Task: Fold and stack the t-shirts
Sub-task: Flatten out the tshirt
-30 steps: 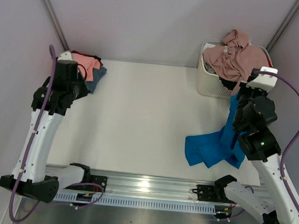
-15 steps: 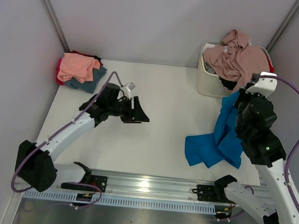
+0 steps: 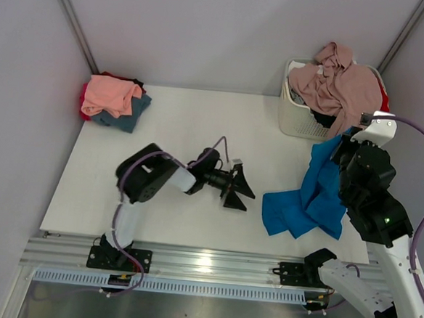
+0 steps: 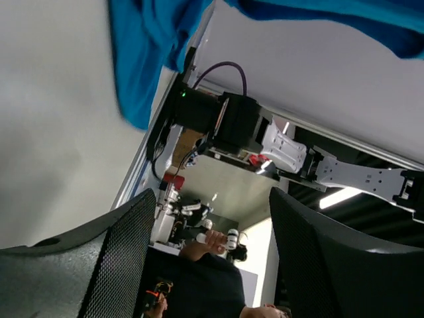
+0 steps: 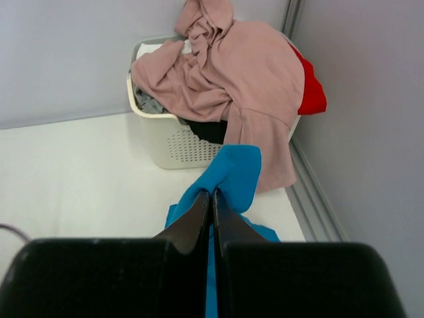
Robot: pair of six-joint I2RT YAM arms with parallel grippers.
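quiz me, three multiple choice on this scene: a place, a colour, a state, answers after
1. Where on the table is the basket? A far left corner B far right corner C near edge
2. What colour is the shirt in the right gripper? A red B black C bright blue
3. How is the left gripper? A open, empty B shut on cloth C shut, empty
Answers: 1 B, it stands far right. 2 C, blue cloth is pinched in it. 3 A, it gapes wide with nothing inside.
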